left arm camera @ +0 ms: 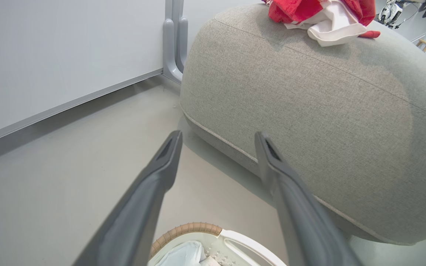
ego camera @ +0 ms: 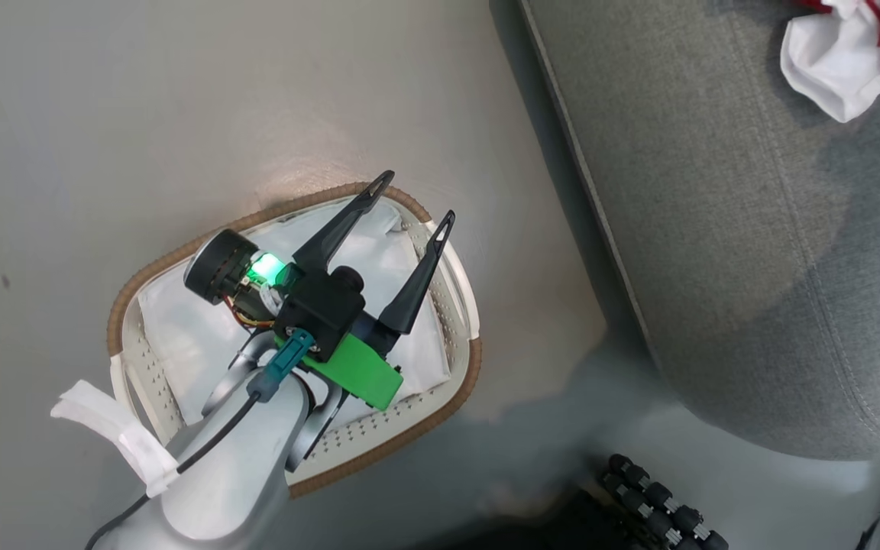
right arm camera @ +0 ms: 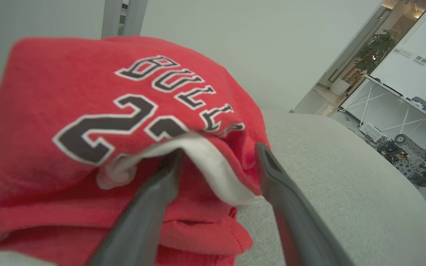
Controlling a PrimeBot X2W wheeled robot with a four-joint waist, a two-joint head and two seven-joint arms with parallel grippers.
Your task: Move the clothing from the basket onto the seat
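Note:
The basket (ego camera: 116, 312) stands on the floor, showing just its white cloth liner (ego camera: 180, 336). My left gripper (ego camera: 418, 197) hovers above it, open and holding nothing, fingers pointing toward the seat (ego camera: 753, 229). The left wrist view has that gripper (left arm camera: 218, 136) facing the seat (left arm camera: 309, 111) over the basket rim (left arm camera: 187, 228). The clothing (left arm camera: 301, 11) lies bunched on top of the seat, and shows as red and white cloth (ego camera: 837, 53) at the head view's top right. My right gripper (right arm camera: 219, 149) is open on the seat (right arm camera: 327, 177), its fingers on either side of a white-trimmed fold of the red jersey (right arm camera: 87, 92).
Grey floor surrounds the basket. A white wall with a grey post (left arm camera: 174, 40) stands behind the seat. My base's black rollers (ego camera: 661, 512) sit near the seat's front corner. A desk and machine parts (right arm camera: 401, 122) stand far off to the right.

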